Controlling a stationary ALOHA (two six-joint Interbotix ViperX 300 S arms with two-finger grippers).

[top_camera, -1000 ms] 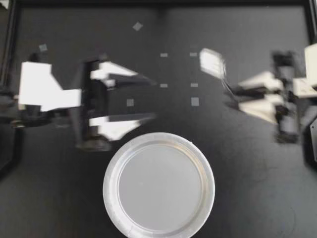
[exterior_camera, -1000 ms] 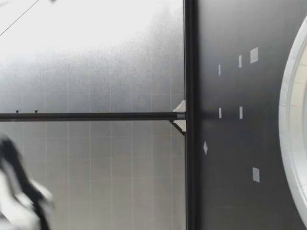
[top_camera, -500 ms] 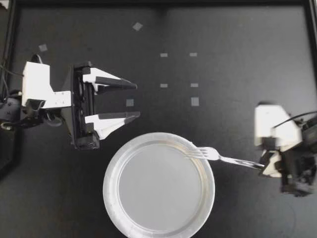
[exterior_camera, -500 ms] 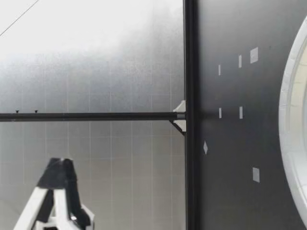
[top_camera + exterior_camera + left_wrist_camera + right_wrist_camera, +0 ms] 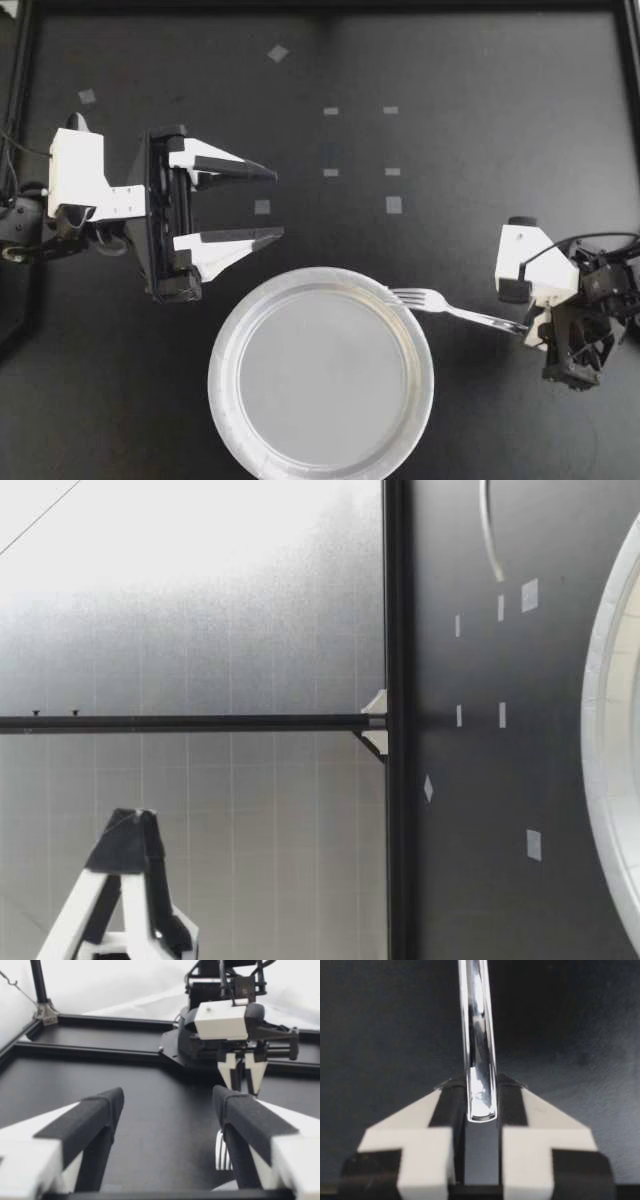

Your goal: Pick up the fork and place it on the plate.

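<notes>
Gripping fork (image 5: 455, 310) by very end of handle w/ right end effector (image 5: 530, 332), over right side of counter (image 5: 480, 120). Clamped on handle from both sides (plain in right wrist view: fingers (image 5: 449, 1105) pressed against metal, fork (image 5: 477, 1035) running straight ahead). Pointing tines left, over far-right rim of plate (image 5: 225, 400); can't tell whether touching rim. Plate placement: near-centre of counter, small tape marks (image 5: 394, 205) on far side of it. Hovering just left and far of plate w/ left end effector (image 5: 278, 202): fingers spread wide apart, nothing btwn them, tips aimed right. Thru left wrist cam, seeing tines (image 5: 222, 1150) just beside one spread finger, right end effector (image 5: 243, 1087) further ahead.
</notes>
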